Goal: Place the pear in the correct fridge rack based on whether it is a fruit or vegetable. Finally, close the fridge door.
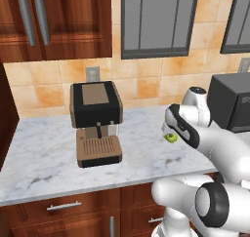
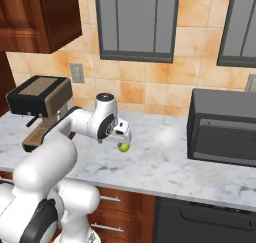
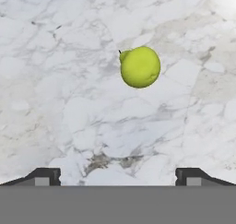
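Note:
The pear [image 3: 140,67] is a small bright yellow-green fruit lying on the white marble counter [image 3: 55,89], alone and upright enough to show its stem. My gripper [image 3: 118,174] hangs right above it, open, with nothing between the two dark fingertips [image 3: 46,174], and the pear sits a little beyond them. In the left base view the pear [image 1: 170,138] peeks out under the hand, where the gripper [image 1: 169,130] points down. The right base view shows the gripper [image 2: 123,137] just over the pear [image 2: 123,147]. The fridge rack and fridge door are out of view.
A black-and-brown coffee machine [image 1: 96,121] stands on the counter to the left of the pear. A dark microwave [image 2: 225,127] sits to the right. Wooden wall cabinets [image 1: 58,21] hang above, and drawers run below the counter's front edge [image 1: 73,194].

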Controlling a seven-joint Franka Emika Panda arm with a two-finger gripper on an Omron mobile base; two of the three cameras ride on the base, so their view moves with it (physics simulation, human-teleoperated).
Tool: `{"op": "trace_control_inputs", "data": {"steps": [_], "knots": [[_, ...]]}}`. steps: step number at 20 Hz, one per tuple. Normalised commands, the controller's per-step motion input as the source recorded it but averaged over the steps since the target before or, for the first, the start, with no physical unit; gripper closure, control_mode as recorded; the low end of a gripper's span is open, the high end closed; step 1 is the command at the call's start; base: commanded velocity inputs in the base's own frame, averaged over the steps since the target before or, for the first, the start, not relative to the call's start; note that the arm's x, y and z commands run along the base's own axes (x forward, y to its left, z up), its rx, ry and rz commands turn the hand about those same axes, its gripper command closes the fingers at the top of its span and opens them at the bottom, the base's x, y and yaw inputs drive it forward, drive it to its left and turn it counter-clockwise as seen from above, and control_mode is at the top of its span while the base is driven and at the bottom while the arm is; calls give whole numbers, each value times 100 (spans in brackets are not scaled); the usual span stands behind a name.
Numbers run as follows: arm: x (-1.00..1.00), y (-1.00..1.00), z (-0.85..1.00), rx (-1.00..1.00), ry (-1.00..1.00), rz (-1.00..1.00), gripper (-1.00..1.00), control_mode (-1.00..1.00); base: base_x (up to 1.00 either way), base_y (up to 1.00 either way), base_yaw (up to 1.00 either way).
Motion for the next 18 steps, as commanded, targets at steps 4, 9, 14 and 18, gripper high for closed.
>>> {"op": "trace_control_inputs", "data": {"steps": [4,9,14,18], "knots": [[3,-26,-49,0,0,0,-100,-100,0,0,0],[22,-13,-23,0,0,0,-100,-100,0,0,0],[30,-9,-18,0,0,0,-100,-100,0,0,0],[37,-7,-11,1,0,0,-100,-100,0,0,0]]}}
